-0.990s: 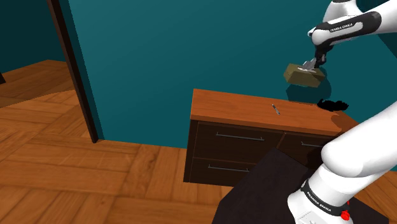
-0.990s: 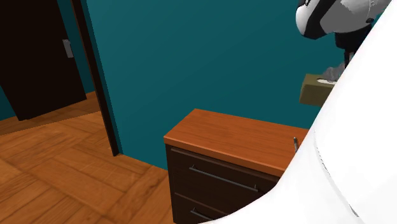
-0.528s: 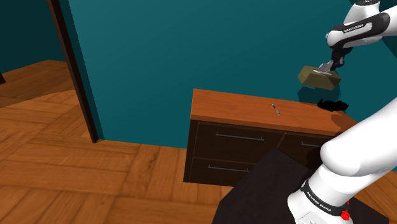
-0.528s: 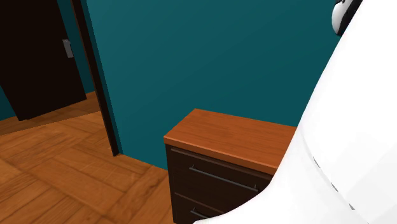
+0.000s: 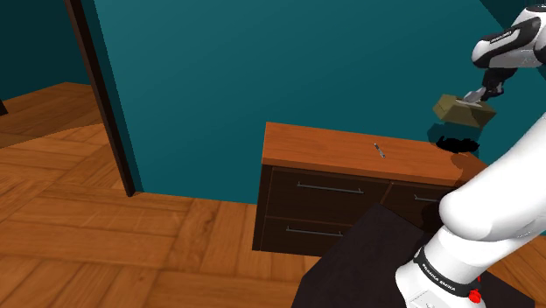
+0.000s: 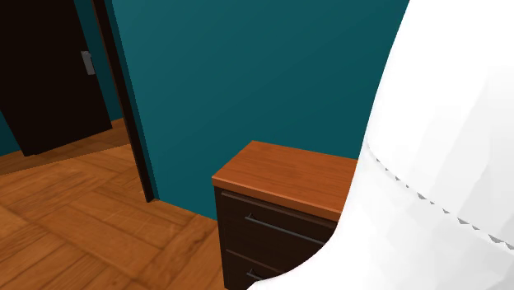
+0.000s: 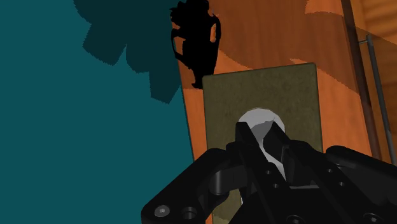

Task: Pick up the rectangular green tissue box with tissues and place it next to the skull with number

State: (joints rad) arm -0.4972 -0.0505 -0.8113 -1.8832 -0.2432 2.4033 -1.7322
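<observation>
Tissue box (image 5: 461,111), olive-green & rectangular, hangs in the air, clear of the dresser (image 5: 350,144) top, over its end at the shoulder view's right, w/ a slight tilt. Gripper (image 5: 484,94) comes down on it from above. In the wrist view the fingers (image 7: 247,137) are clamped on the pale tissue tuft (image 7: 257,119) sticking out of the box top, so the box hangs by it. Black figure (image 5: 457,144), shape too dark to read, stands on the dresser top by the teal wall (image 5: 262,61), just below the box. In the wrist view it sits past the box's far end. Thin small item (image 5: 379,150) lies mid-top, well apart from both. In the second exterior view the white arm (image 6: 445,165) covers the right side.
</observation>
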